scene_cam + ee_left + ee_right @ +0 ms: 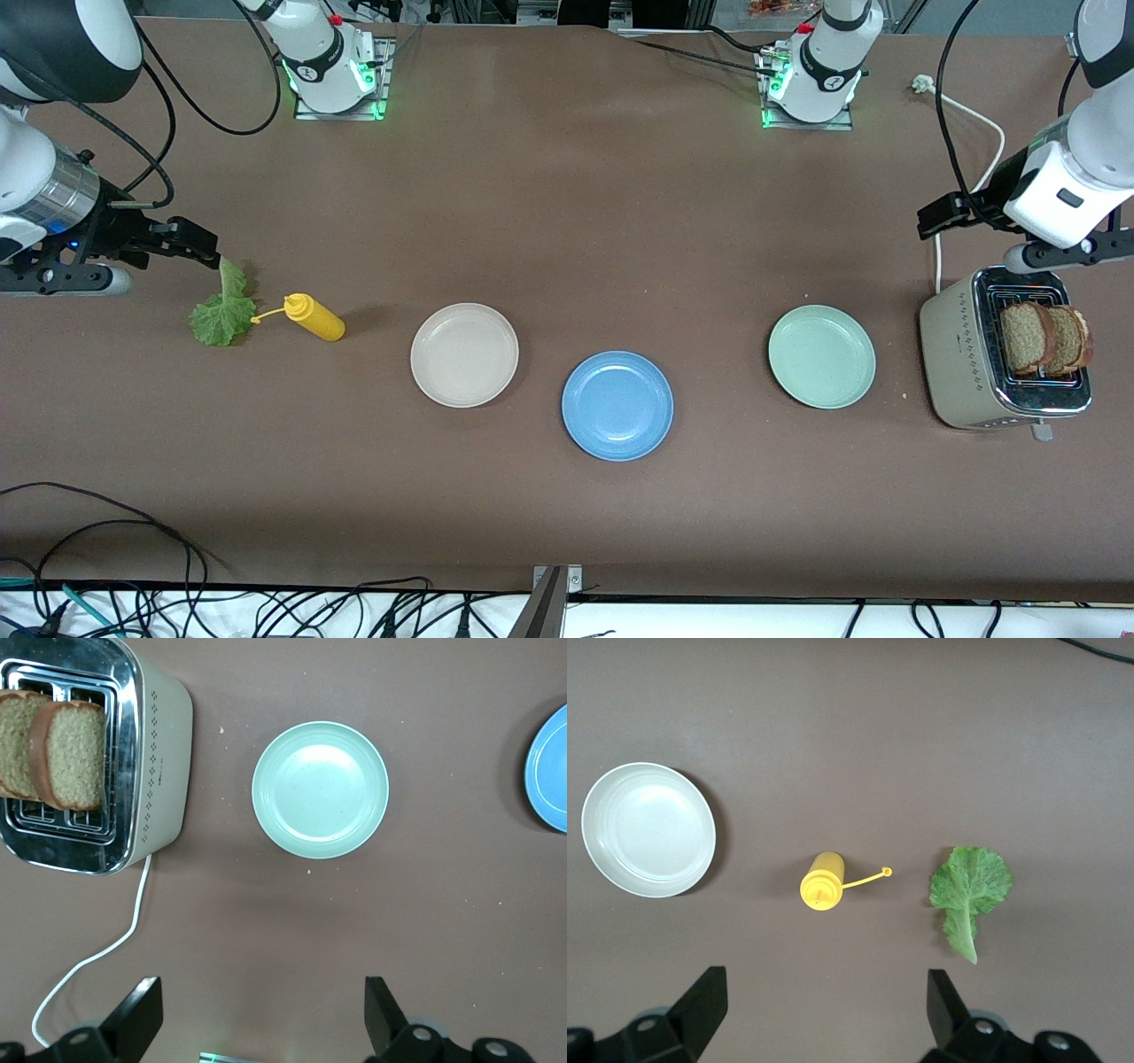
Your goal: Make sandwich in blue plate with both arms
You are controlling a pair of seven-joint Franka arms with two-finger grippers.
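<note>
**Blue plate sitting bare, nothing assembled yet**

Brown tabletop is carrying everything, and I am judging the job as not begun. My toaster, at the left arm's end of the table, is holding both bread slices upright in its slots. The blue plate is lying empty between the cream-white plate and the mint-green plate, a little nearer to the front camera than either. The yellow squeeze bottle is standing upright near the right arm's end, and the lettuce leaf is lying flat just beside its cap. So I am still needing to bring a slice, the leaf and the second slice onto the blue plate.

My left arm is reaching out from its base with the left gripper hanging over bare table beside the toaster, fingers spread wide and holding nothing. My right gripper is hanging over the table just by the leaf's stem, likewise spread wide and carrying nothing.
</note>
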